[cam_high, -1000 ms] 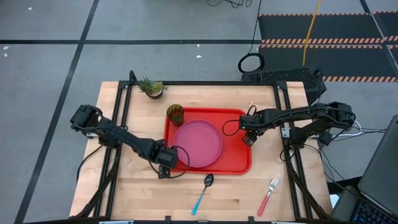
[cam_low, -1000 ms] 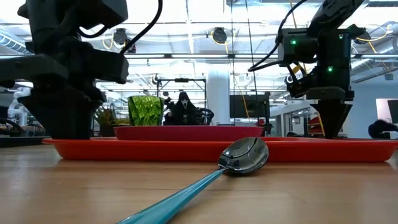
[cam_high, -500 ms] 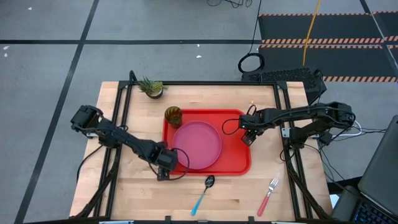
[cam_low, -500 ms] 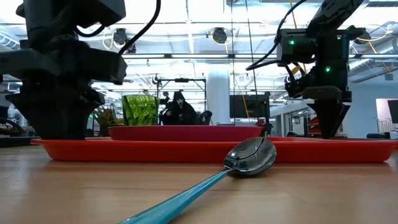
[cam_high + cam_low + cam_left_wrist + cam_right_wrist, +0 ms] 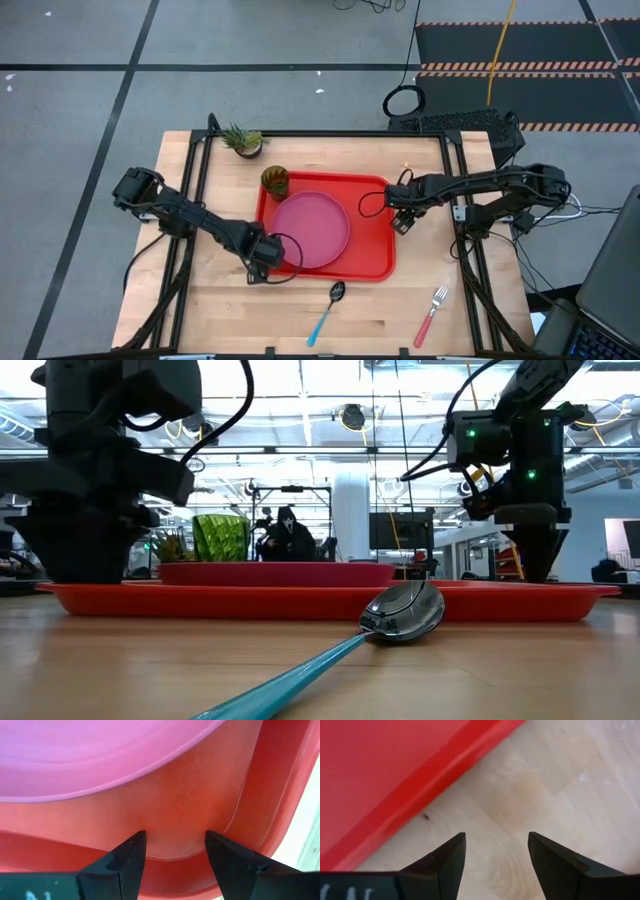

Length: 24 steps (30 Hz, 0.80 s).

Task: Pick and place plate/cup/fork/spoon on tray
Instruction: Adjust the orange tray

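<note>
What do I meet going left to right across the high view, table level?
Left gripper on the tray's corner → cup → plate on the tray → spoon → right gripper → fork.

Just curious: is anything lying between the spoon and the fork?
No. In the high view, only bare wooden table separates the spoon and the fork.

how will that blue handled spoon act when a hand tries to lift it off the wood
The spoon lies flat on the table, so its thin handle probably leaves little to grip. The polished metal bowl looks slippery. Its rounded bowl props the neck up; pressing there may rock it.
</note>
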### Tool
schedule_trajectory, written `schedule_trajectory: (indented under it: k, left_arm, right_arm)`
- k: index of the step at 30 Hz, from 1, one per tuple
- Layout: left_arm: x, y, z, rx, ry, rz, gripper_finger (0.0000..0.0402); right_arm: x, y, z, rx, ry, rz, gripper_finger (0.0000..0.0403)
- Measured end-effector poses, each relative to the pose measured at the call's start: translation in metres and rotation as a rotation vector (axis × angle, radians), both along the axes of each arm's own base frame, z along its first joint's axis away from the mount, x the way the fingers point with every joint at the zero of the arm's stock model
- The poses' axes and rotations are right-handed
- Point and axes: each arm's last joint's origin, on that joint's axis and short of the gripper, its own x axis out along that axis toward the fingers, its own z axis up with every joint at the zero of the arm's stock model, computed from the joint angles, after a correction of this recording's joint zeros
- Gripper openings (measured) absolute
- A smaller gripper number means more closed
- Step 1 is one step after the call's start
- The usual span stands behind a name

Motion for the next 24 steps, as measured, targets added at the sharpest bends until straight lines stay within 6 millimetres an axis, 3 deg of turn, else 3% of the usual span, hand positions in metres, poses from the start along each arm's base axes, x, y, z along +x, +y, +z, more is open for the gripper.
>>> schedule_trajectory:
  k: [24]
  left_arm:
    - [0.0022,-0.0052,0.0004,-0.044,-0.025,-0.017,0.0209]
  right_arm:
    - [-0.0026,-0.0056,0.0017,-0.026,0.018,0.021,0.0208]
